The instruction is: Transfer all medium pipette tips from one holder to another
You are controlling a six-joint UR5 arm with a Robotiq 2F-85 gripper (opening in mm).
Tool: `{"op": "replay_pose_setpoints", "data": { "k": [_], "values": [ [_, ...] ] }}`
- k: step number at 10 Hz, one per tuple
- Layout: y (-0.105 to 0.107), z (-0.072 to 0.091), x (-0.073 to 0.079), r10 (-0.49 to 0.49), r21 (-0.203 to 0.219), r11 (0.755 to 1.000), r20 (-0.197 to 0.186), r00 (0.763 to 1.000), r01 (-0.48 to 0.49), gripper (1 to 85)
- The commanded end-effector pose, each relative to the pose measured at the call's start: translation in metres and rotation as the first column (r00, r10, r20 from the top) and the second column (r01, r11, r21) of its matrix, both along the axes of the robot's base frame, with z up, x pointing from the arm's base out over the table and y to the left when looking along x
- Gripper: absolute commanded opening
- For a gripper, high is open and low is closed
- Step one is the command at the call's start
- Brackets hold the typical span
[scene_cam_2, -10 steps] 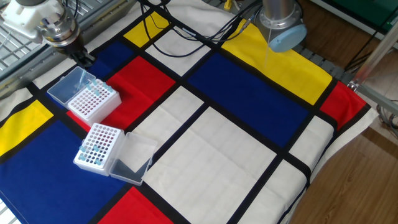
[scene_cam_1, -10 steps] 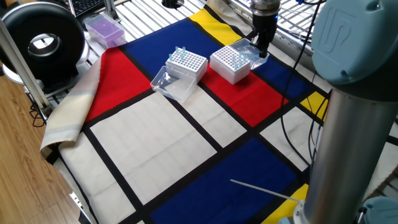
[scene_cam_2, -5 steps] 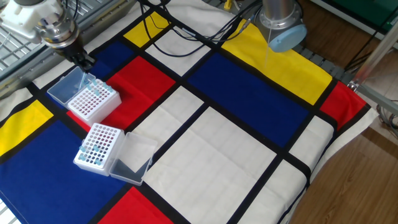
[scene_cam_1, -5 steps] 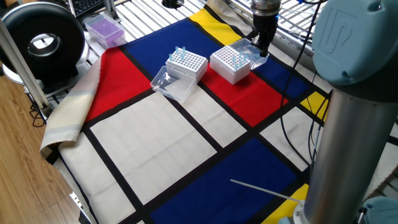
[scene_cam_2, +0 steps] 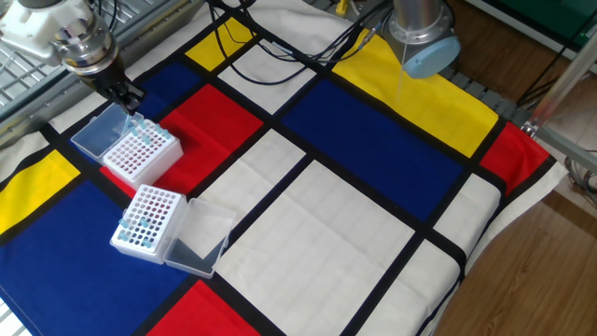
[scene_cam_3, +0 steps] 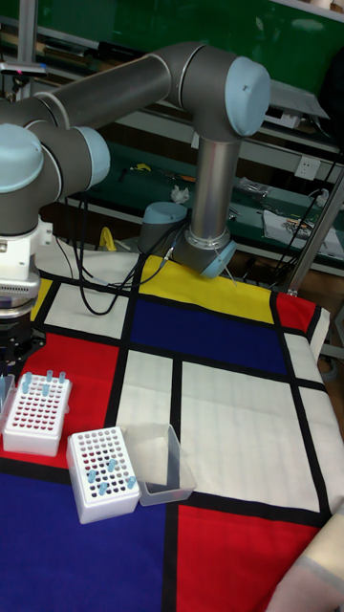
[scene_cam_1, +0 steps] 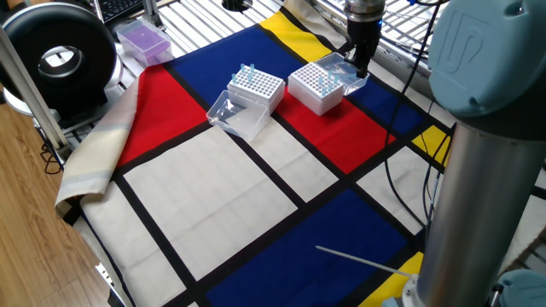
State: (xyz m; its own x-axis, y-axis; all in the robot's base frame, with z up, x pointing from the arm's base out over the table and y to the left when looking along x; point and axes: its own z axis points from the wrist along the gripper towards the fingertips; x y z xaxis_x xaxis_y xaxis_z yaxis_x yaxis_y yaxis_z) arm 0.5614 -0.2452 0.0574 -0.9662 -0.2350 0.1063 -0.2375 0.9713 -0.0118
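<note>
Two white perforated holders stand on the checked cloth. The holder (scene_cam_2: 138, 155) under my gripper carries a few medium pipette tips (scene_cam_2: 143, 132) along its far edge, and its clear lid (scene_cam_2: 97, 133) lies open behind it. The other holder (scene_cam_2: 147, 217) has several pale-blue tips (scene_cam_2: 137, 228) spread over it. My gripper (scene_cam_2: 131, 97) hangs just above the far edge of the first holder (scene_cam_1: 316, 86), its fingers pinched together on a slim pale tip. In the tall view the gripper (scene_cam_3: 10, 368) is at the left border, beside that holder (scene_cam_3: 36, 413).
The second holder's clear lid (scene_cam_2: 198, 239) lies open beside it. A purple box (scene_cam_1: 143, 39) and a black round device (scene_cam_1: 58, 58) sit at the cloth's far-left corner. Cables (scene_cam_2: 280, 51) cross the cloth near the arm's base (scene_cam_2: 424, 37). A thin white rod (scene_cam_1: 358, 258) sticks out from the arm's base over the cloth.
My gripper has barely moved above the tip row at the holder's far edge. The holders and lids have not moved.
</note>
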Motion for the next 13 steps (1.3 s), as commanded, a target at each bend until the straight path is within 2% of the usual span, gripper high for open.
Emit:
{"op": "replay_pose_setpoints", "data": {
  "k": [1, 3, 6, 7, 9, 11, 13],
  "values": [
    [-0.006, 0.001, 0.005, -0.022, -0.023, 0.999, 0.02, 1.0, 0.022, 1.3],
    [-0.018, 0.002, 0.007, -0.064, -0.071, 0.995, 0.035, 0.997, 0.066, 1.3],
    [-0.022, 0.0, 0.0, -0.038, -0.067, 0.997, 0.024, 0.999, 0.039, 1.3],
    [-0.022, -0.004, 0.0, -0.022, -0.052, 0.998, 0.034, 0.999, 0.023, 1.3],
    [-0.034, -0.009, 0.003, 0.02, -0.054, 0.998, 0.063, 0.998, -0.016, 1.3],
    [-0.049, -0.005, 0.0, 0.062, -0.06, 0.996, 0.052, 0.997, -0.059, 1.3],
    [-0.053, -0.003, -0.003, 0.081, -0.055, 0.995, 0.044, 0.996, -0.079, 1.3]
  ]
}}
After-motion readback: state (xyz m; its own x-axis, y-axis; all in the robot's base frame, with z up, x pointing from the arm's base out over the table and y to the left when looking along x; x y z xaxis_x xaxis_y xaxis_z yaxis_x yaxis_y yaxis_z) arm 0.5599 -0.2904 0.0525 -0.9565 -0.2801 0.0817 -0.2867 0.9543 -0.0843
